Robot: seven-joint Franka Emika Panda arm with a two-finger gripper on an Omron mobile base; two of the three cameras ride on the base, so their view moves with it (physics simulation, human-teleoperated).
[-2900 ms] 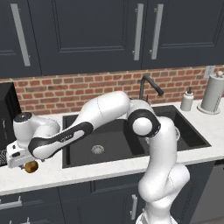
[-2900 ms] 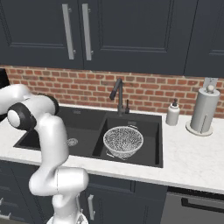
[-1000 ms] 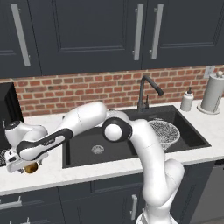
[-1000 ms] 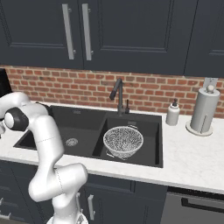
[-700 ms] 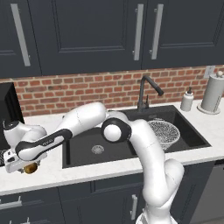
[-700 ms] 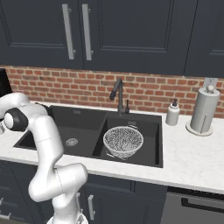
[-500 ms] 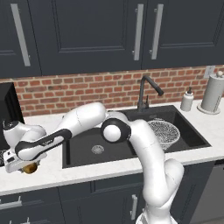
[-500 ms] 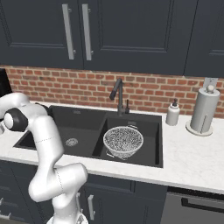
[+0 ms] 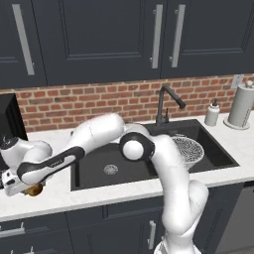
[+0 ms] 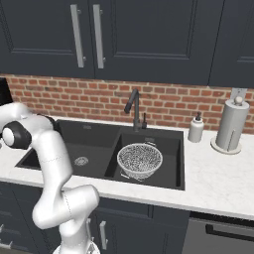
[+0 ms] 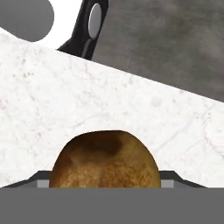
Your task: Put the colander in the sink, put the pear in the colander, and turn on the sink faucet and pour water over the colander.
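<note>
Silvery wire mesh marks the colander (image 10: pixel 140 160), which sits upright in the smaller basin of the dark sink (image 10: pixel 94 134), at about 3 o'clock from the larger basin's round drain (image 10: pixel 81 160); no fruit lies in its bowl. The faucet (image 10: pixel 134 106) stands at 12 o'clock behind the colander. A soap bottle (image 10: pixel 196 130) and a paper-towel roll (image 10: pixel 231 125) stand on the counter (image 10: pixel 213 171) toward 2 o'clock. Far out at 9 o'clock in the left base view, the gripper (image 9: pixel 25 188) is down over the pear (image 9: pixel 34 189) on the white counter. In the hand view the pear (image 11: pixel 105 160) fills the gap between the jaws, set at a middling width around it; whether they press it I cannot tell.
</note>
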